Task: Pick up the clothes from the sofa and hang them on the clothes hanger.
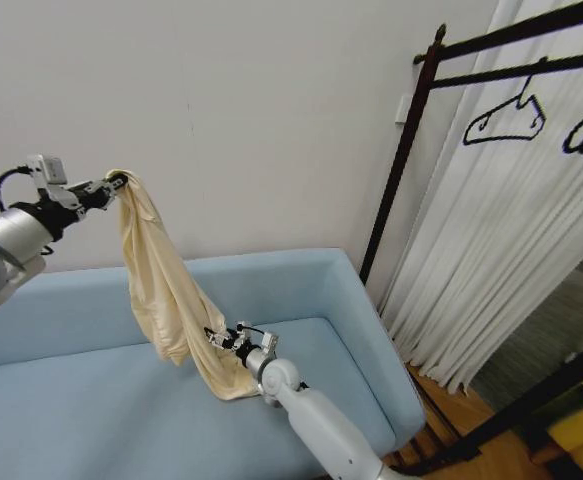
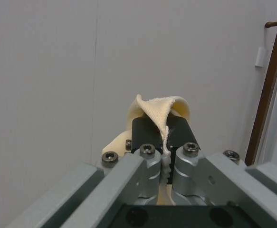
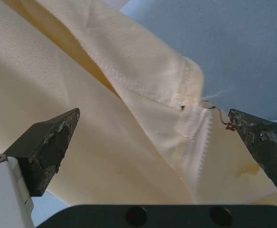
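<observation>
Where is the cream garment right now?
Head view, left of centre: the cream garment hangs from the shut left gripper, its lower end reaching the open right gripper just above the blue sofa.

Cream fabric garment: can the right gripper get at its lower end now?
Probably yes: the right gripper is open, fingers flanking the cream fabric garment that the left gripper holds up; nothing lies between.

The clothes rack (image 1: 402, 150) runs past the head view's right edge.
</observation>
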Robot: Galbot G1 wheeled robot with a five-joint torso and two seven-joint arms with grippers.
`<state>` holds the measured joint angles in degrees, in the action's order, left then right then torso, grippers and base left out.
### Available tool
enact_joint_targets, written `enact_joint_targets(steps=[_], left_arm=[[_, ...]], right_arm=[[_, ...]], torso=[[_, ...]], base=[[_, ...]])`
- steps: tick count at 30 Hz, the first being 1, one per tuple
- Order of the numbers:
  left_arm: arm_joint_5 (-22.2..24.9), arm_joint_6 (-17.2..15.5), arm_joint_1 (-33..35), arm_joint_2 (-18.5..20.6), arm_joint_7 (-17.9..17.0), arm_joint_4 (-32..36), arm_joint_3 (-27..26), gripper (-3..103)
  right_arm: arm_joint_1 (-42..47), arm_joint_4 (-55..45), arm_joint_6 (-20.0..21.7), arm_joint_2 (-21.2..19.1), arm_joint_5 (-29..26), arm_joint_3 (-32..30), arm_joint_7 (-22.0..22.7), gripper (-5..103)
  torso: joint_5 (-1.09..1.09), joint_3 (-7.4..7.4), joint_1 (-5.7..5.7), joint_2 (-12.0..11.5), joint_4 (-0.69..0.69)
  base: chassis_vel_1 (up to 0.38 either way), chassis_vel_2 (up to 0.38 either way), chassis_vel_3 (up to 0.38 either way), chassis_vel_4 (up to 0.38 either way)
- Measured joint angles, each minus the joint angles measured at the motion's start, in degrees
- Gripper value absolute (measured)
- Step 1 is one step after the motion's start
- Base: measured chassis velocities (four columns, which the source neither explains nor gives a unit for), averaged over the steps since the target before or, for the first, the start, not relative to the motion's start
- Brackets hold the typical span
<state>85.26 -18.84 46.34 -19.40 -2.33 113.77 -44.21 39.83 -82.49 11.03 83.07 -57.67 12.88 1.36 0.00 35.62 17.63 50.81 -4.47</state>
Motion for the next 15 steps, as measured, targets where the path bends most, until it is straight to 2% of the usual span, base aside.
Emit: enact_joint_targets(steps=[3, 7, 9, 10, 13, 15], left_arm=[[-0.01, -0.01, 0.0, -0.14, 0.0, 0.23, 0.01, 1], [0.04, 0.0, 0.0, -0.15, 0.02, 0.32, -0.17, 1], [0.06, 0.0, 0.05, -0.16, 0.02, 0.38, -0.21, 1], [0.06, 0.0, 0.05, -0.16, 0.02, 0.38, -0.21, 1], [0.08, -0.01, 0.07, -0.19, 0.02, 0.61, -0.2, 1], [0.08, -0.01, 0.03, -0.19, 0.01, 0.64, -0.18, 1]], right_arm=[[0.07, 0.97, -0.07, -0.35, 0.71, -0.09, -0.21, 99], [-0.02, 4.02, -0.76, 1.3, 1.97, -0.34, -0.84, 97], [-0.53, 5.11, -0.87, 2.09, 1.99, -0.78, -1.07, 86], [-0.53, 5.11, -0.87, 2.09, 1.99, -0.78, -1.07, 86], [-1.22, 6.67, -0.94, 3.24, 1.91, -1.31, -1.59, 71], [-1.34, 7.1, -1.03, 3.61, 1.91, -1.4, -1.79, 71]], torso=[[0.0, 0.0, 0.0, 0.0, 0.0], [0.01, 0.0, 0.0, 0.0, 0.01], [0.0, 0.0, 0.0, 0.0, 0.02], [0.0, 0.0, 0.0, 0.0, 0.02], [0.0, 0.0, 0.0, 0.0, 0.01], [0.0, 0.0, 0.0, 0.0, 0.0]], base=[[0.0, 0.0, 0.0, 0.0], [0.0, 0.0, 0.0, 0.0], [0.0, 0.0, 0.0, 0.0], [0.0, 0.0, 0.0, 0.0], [0.0, 0.0, 0.0, 0.0], [0.0, 0.0, 0.0, 0.0]])
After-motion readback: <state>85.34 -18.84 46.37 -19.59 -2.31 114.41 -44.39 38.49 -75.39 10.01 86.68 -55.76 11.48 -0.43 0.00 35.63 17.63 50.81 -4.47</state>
